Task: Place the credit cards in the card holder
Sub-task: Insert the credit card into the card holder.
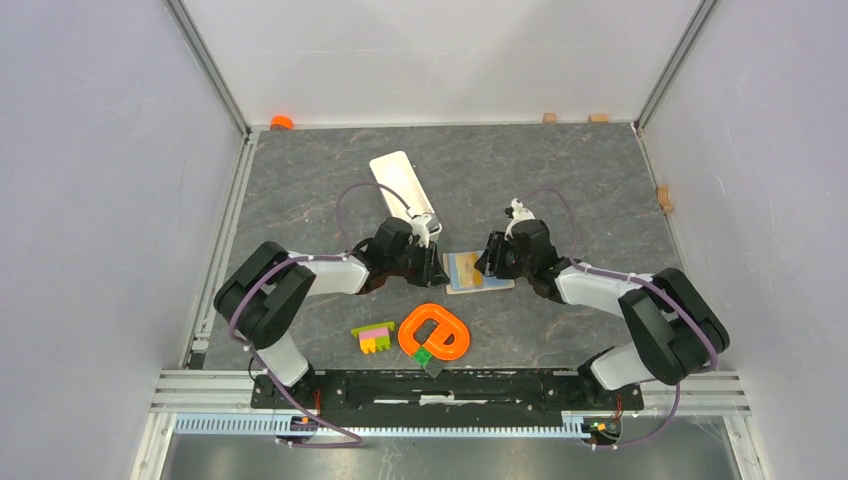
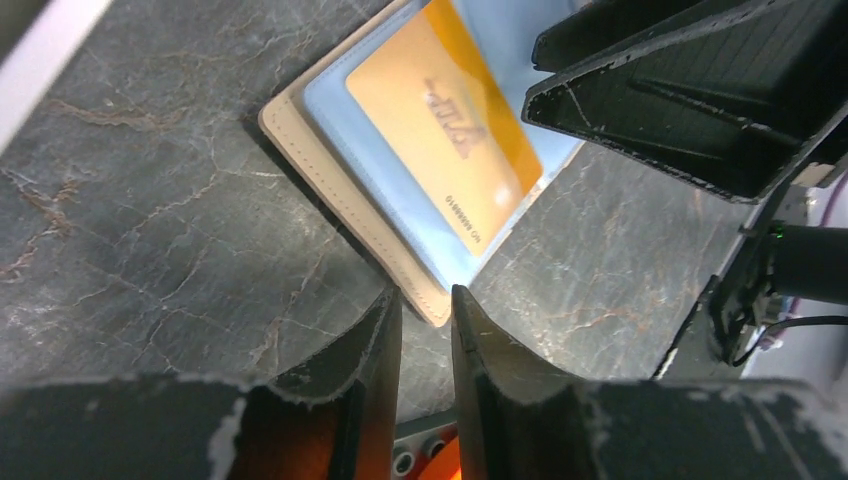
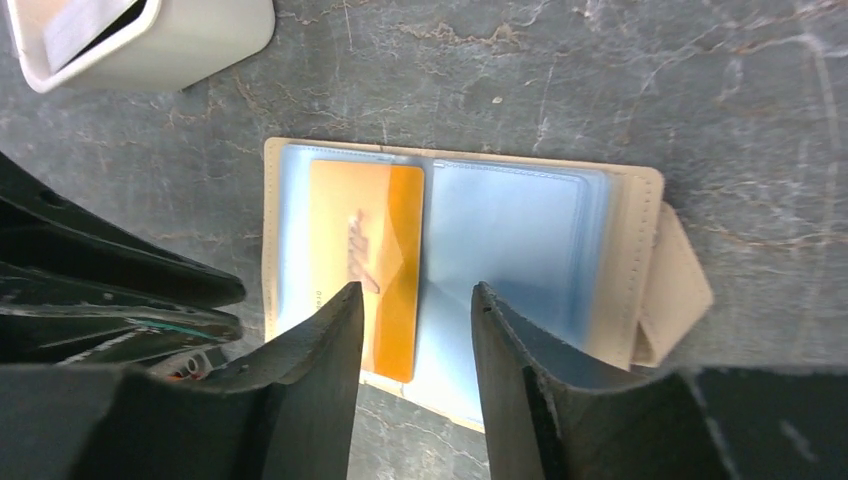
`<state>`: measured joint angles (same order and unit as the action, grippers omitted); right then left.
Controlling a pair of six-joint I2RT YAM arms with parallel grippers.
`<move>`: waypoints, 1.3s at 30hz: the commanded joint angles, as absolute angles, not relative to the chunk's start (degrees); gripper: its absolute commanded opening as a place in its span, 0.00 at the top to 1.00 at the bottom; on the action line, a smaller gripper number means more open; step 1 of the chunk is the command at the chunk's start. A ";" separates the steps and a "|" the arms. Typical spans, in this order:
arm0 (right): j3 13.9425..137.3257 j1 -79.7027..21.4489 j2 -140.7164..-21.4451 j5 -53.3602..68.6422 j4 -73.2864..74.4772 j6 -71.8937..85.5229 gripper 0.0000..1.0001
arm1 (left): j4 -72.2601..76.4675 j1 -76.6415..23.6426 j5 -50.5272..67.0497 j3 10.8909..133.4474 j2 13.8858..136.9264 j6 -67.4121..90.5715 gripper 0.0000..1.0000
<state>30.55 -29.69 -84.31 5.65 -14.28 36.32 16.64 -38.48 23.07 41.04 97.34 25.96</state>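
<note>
On the grey marbled tabletop point(image 1: 560, 180), between the two arms' ends, the small beige leather-like folding card holder point(image 3: 645, 250) lies spread open and flat, inner side up. Its long axis runs left to right across the table, a little tilted in the top view. Its short clasp tab point(image 3: 682, 290) sticks out at the end nearer the right arm.

The orange-gold rectangular credit card point(image 3: 375, 230) sits in the clear bluish sleeve of the half nearer the left arm. Its long axis lies crosswise to the holder's, running near to far. The other half shows only pale blue under its sleeve, and I cannot tell whether a light blue card lies there.

The left gripper point(image 2: 425, 310) is low at the holder's near-left corner. Its jaws stand only a narrow way apart and hold nothing, with the corner just ahead of the tips. The right gripper point(image 3: 415, 300) hovers over the middle of the open holder, its jaws parted somewhat wider and gripping nothing.

Beyond the left arm's end lies a long white rectangular tray point(image 1: 398, 178). Something pale and flat is inside, but I cannot make out what.

Nearer the arm bases, well apart from the holder, a stack of pink, yellow and green toy bricks point(image 1: 373, 337) sits just beside an orange plastic loop-shaped piece point(image 1: 408, 335).
</note>
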 commanded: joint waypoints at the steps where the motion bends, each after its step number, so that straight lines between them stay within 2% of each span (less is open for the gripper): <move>1: 34.22 -29.78 -80.23 2.67 -5.94 26.86 0.49 | 18.28 -38.59 24.08 40.73 93.10 30.39 0.68; 4: 33.93 -29.77 -78.65 2.24 -4.48 24.35 0.45 | 21.43 -38.68 23.85 39.41 92.83 33.17 0.65; 8: 32.94 -29.79 -78.61 7.92 -6.21 23.71 0.45 | 22.66 -38.67 22.55 38.88 94.74 34.54 0.65; 14: 33.09 -30.72 -81.81 11.39 -8.37 24.29 0.53 | 24.06 -38.66 21.11 38.74 98.11 35.77 0.68; 39: 37.86 -35.94 -88.25 13.05 -11.43 27.34 0.67 | 27.68 -38.67 23.81 38.98 101.17 35.62 0.76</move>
<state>35.27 -35.33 -87.81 11.97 -9.43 26.74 25.06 -38.44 22.57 38.81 100.60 34.46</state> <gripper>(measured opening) 0.340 0.241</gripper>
